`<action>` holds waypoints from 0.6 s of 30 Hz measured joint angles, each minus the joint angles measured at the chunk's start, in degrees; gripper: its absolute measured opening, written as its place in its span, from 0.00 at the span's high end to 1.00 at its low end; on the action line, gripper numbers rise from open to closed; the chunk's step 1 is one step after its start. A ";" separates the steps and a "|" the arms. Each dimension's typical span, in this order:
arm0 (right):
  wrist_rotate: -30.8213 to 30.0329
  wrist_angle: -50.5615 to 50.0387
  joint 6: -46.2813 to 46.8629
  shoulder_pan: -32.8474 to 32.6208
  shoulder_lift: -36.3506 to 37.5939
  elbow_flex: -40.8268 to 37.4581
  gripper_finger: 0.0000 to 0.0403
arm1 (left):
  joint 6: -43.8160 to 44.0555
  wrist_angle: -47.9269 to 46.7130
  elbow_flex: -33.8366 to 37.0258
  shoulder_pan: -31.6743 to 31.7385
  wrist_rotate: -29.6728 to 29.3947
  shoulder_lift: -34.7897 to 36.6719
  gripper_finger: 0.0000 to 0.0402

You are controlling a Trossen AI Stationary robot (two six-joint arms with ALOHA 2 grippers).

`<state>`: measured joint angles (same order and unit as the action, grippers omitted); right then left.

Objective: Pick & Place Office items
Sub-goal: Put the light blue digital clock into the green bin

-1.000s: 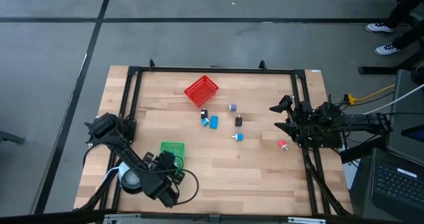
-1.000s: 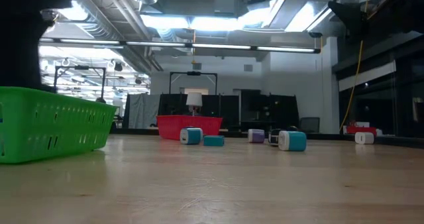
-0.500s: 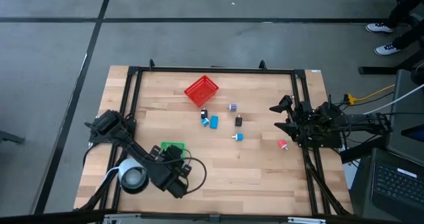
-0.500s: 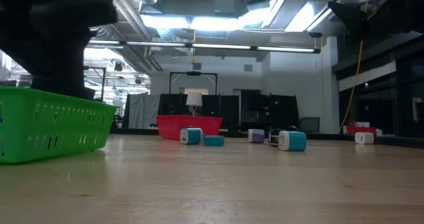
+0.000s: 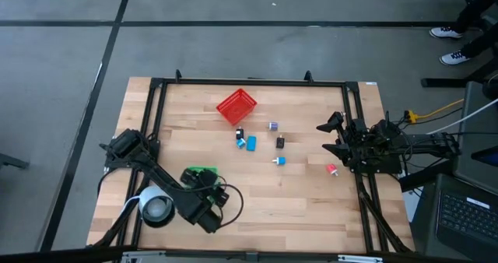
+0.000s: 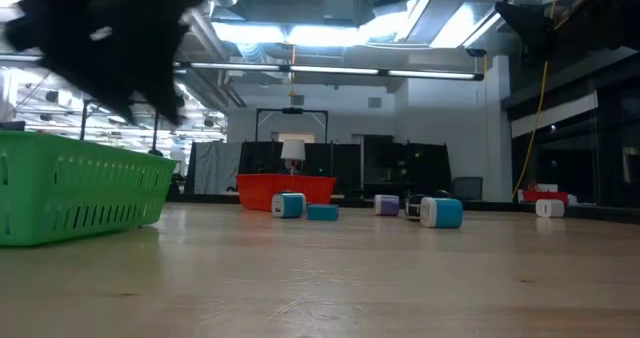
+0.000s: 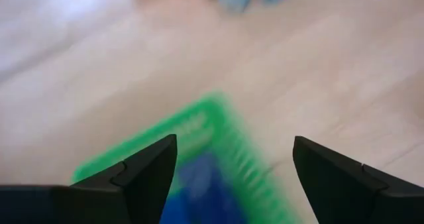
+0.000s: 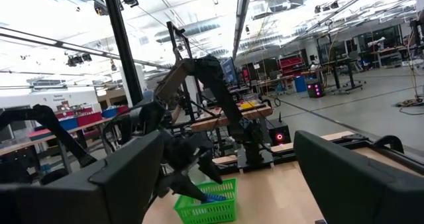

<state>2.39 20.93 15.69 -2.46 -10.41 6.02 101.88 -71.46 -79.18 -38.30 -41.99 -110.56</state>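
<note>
My left hand hangs spread open and empty over the green mesh tray, a blue piece inside. The small office pieces lie mid-table. I'd lift clear first. My right hand waits open at the table's edge.

Light wood counter framed in black; red mesh basket; green slatted basket holding something blue; blue blocks, small black, purple and pink-red bit; both arms dark.
</note>
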 joint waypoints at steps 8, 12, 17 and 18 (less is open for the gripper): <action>0.00 0.00 -0.05 0.00 0.00 0.00 0.14 | -15.10 1.46 -7.59 6.20 -3.07 0.02 0.31; -0.07 0.01 -0.07 0.00 0.00 0.00 0.14 | -17.34 9.22 -9.07 12.97 0.25 0.07 0.31; -0.24 0.00 -0.11 0.00 0.00 -0.01 0.14 | -26.56 19.90 -9.05 21.58 4.62 -0.27 0.31; -0.24 0.00 -0.10 0.00 0.00 0.00 0.14 | -27.72 20.87 -9.05 23.03 5.26 -0.40 0.31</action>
<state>2.15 20.93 15.59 -2.46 -10.41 6.02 74.15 -50.59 -88.23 -15.27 -36.73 -110.97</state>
